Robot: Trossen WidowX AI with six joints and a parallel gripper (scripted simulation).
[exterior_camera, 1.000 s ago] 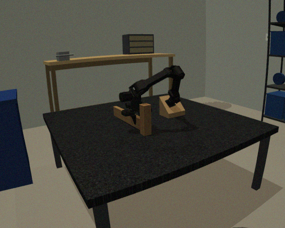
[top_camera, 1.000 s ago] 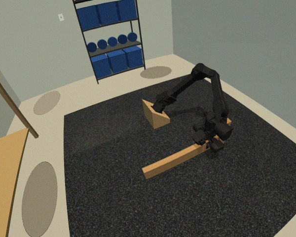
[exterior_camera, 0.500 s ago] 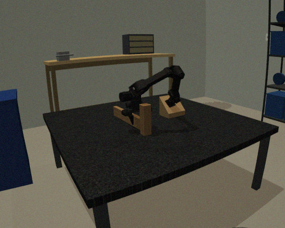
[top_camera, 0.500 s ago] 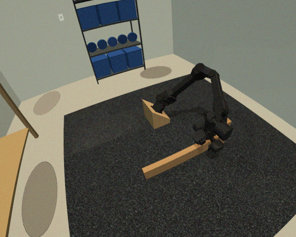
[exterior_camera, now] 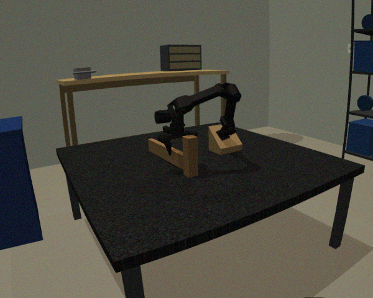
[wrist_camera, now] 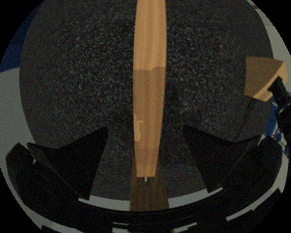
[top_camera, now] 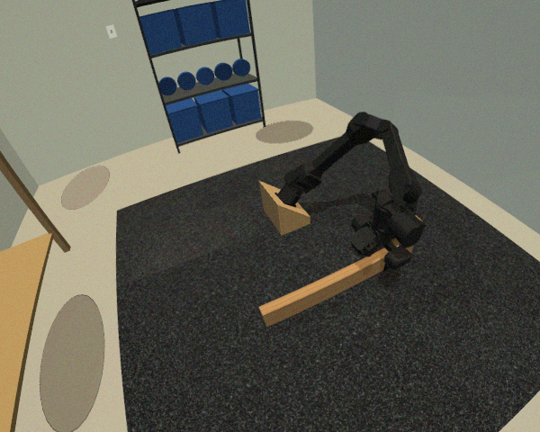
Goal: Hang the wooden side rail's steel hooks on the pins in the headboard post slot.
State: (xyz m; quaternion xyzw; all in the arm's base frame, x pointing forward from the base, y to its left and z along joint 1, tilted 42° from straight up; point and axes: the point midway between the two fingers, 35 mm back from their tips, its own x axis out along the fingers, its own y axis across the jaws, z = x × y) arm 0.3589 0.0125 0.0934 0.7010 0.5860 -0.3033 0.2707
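The wooden side rail point(top_camera: 326, 285) point(exterior_camera: 156, 147) point(wrist_camera: 150, 97) runs along the table, its far end low at the table top and its near end at the headboard post. The post point(exterior_camera: 190, 157) point(wrist_camera: 149, 198) stands upright; in the top view the arm hides most of it. My gripper point(top_camera: 381, 252) point(exterior_camera: 171, 148) point(wrist_camera: 145, 130) is open over the rail near the post, one finger on each side, with a gap on both sides in the wrist view. A tiny light piece shows at the rail's near end. The slot and pins are hidden, so how the hooks sit cannot be told.
The arm's base is mounted on a wooden wedge point(top_camera: 294, 221) point(exterior_camera: 216, 144) point(wrist_camera: 262, 73) beside the rail, on the dark table top point(top_camera: 261, 372) point(exterior_camera: 180, 205). A workbench point(exterior_camera: 125, 77), a shelf rack point(top_camera: 205, 88) and blue bins stand away from the table.
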